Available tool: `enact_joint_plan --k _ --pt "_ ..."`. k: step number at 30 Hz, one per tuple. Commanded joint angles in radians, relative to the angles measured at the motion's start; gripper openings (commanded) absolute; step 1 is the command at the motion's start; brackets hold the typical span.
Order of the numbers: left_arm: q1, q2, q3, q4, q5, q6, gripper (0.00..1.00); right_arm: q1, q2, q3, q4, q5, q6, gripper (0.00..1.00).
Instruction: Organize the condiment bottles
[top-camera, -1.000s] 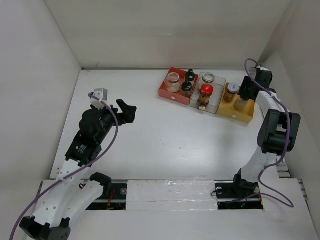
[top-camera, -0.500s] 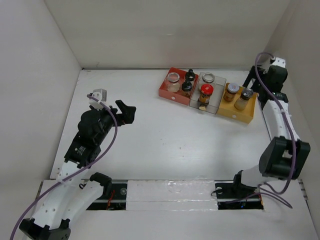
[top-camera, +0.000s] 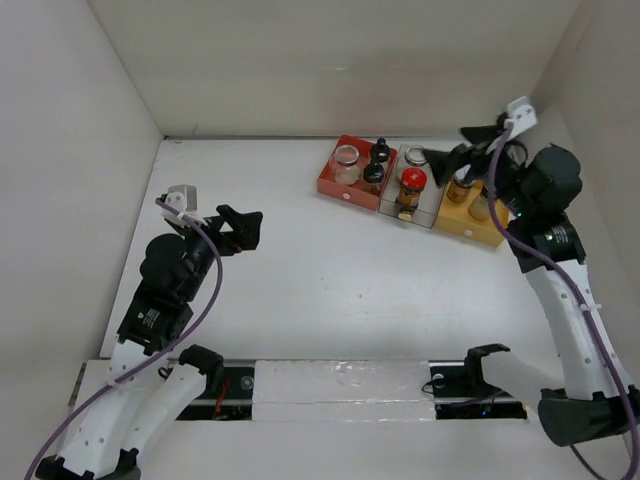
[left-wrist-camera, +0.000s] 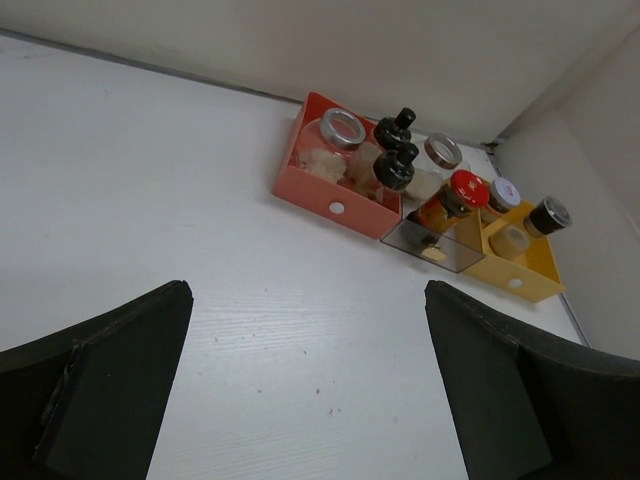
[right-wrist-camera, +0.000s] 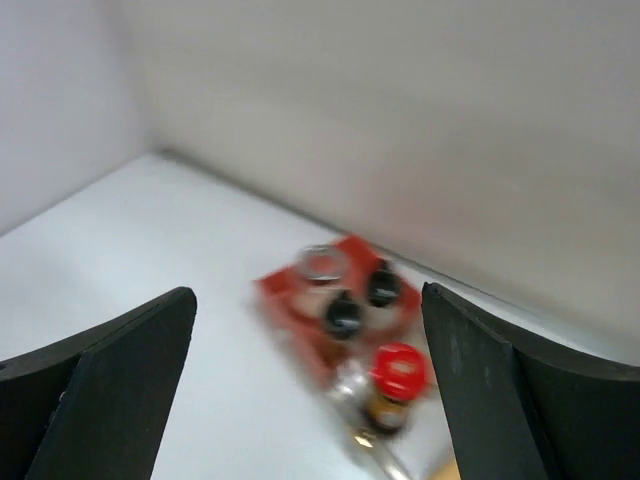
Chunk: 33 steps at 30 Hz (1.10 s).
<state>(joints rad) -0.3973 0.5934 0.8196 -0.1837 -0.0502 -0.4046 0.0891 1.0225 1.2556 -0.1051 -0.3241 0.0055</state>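
**Bottles all in trays, both jaws empty**

Every condiment bottle in view stood inside one of three trays lined up side by side at the far right of the counter (top-camera: 300, 280). The red tray (left-wrist-camera: 305, 195) held a silver-lidded jar (left-wrist-camera: 340, 135) and two black-capped bottles (left-wrist-camera: 396, 167). The clear tray (left-wrist-camera: 455, 255) held a second silver-lidded jar (left-wrist-camera: 441, 152) and a red-capped bottle (left-wrist-camera: 462, 190). The yellow tray (left-wrist-camera: 535, 285) held an amber jar with a pale lid (left-wrist-camera: 503, 192) and a black-capped pale bottle (left-wrist-camera: 547, 215). No bottle was seen loose on the open counter.

The right jaws stood wide open with nothing between them, raised above the trays about where the clear and yellow ones meet. The right wrist view was blurred, but it showed the red tray and the red-capped bottle well below the fingers. The left jaws were also spread wide and empty, held over bare counter well apart from the trays.

Judging from this, the sorting looked finished or nearly so, and the step in hand was the release and clearing away after a placement. The next move probably called for the right arm (top-camera: 560, 270) to draw off without brushing the upright bottles beneath it. If any regrouping by cap or contents were wanted, the right arm sat closer. It would need a straight descent over one cap, because the bottles crowd each other.
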Motion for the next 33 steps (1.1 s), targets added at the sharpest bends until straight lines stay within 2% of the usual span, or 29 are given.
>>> enact_joint_plan --k 1,2,3,5,6,9,10,13,19,26,33 --pt "0.003 -0.032 0.041 0.039 -0.036 -0.013 0.99 0.171 -0.001 0.025 0.053 -0.3 -0.085 1.0" --pt "0.012 -0.041 0.041 0.039 -0.036 -0.013 0.99 0.234 -0.001 0.01 0.053 -0.334 -0.096 1.0" --pt "0.012 -0.05 0.03 0.039 -0.036 -0.013 0.99 0.371 0.011 -0.014 0.053 -0.334 -0.108 1.0" --pt "0.023 -0.05 0.03 0.049 -0.036 -0.023 0.99 0.508 0.042 -0.048 0.062 -0.348 -0.143 1.0" --pt "0.023 -0.05 0.03 0.049 -0.036 -0.023 0.99 0.643 0.06 -0.067 0.062 -0.348 -0.157 1.0" --pt "0.032 -0.05 0.03 0.049 -0.036 -0.033 0.99 0.828 0.149 -0.114 0.042 -0.229 -0.24 1.0" --pt "0.032 -0.05 0.03 0.049 -0.036 -0.033 0.99 0.922 0.174 -0.125 0.042 -0.126 -0.249 1.0" --pt "0.032 -0.05 0.03 0.049 -0.045 -0.033 0.99 1.015 0.266 -0.136 0.059 0.0 -0.26 1.0" --pt "0.032 -0.05 0.03 0.049 -0.045 -0.033 0.99 1.035 0.347 -0.18 0.154 0.094 -0.242 1.0" --pt "0.032 -0.05 0.03 0.039 -0.045 -0.033 0.99 1.035 0.422 -0.19 0.154 0.126 -0.242 1.0" --pt "0.032 -0.05 0.021 0.05 -0.02 -0.013 0.99 1.026 0.377 -0.19 0.154 0.166 -0.26 1.0"
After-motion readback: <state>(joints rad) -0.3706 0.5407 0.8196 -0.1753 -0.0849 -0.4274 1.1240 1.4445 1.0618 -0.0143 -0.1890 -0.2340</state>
